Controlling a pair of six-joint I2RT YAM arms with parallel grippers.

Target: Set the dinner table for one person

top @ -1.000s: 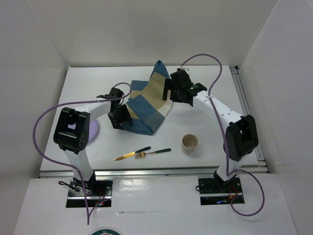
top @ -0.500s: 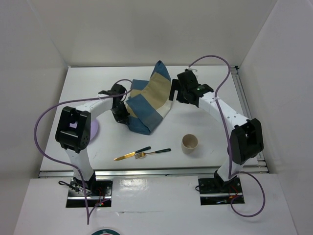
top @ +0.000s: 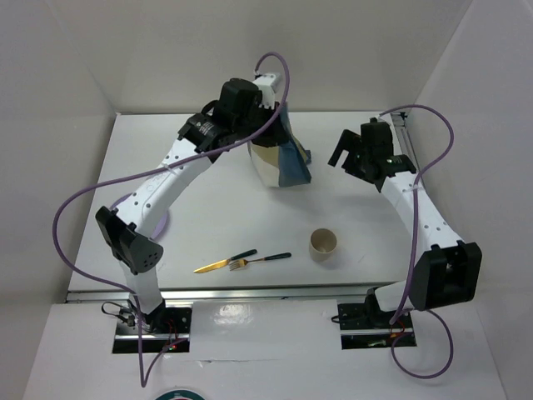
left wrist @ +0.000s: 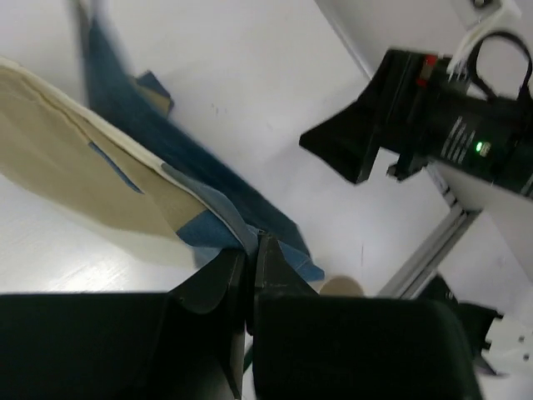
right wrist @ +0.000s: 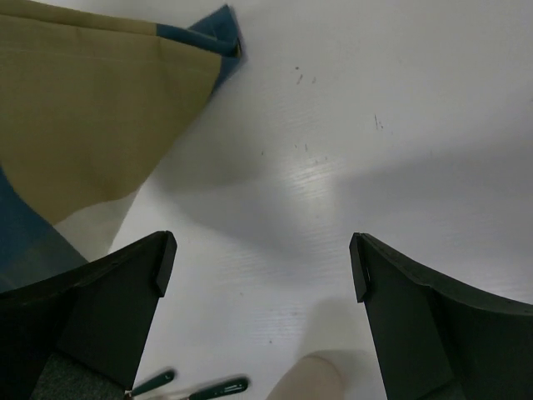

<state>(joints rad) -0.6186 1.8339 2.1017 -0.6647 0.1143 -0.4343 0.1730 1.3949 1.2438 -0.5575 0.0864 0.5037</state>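
placemat (top: pixel 281 163): limp blue-and-tan cloth, hanging in folds
left jaws: pinching its edge, my arm (top: pixel 166 179) stretched up high
right jaws: spread wide

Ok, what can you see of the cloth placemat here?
The placemat is soft, woven-looking cloth in blue and tan blocks. It hangs bunched and folded over the far middle of the dinner table, one blue edge pinched between the shut fingers of the left gripper. Its lower folds seem to rest on the tabletop.

Plain white walls (top: pixel 250 50) close in three sides. Silver metal rail (top: pixel 275 292) along the near edge, glossy white ledge (top: pixel 266 333) below it. Light soft, even
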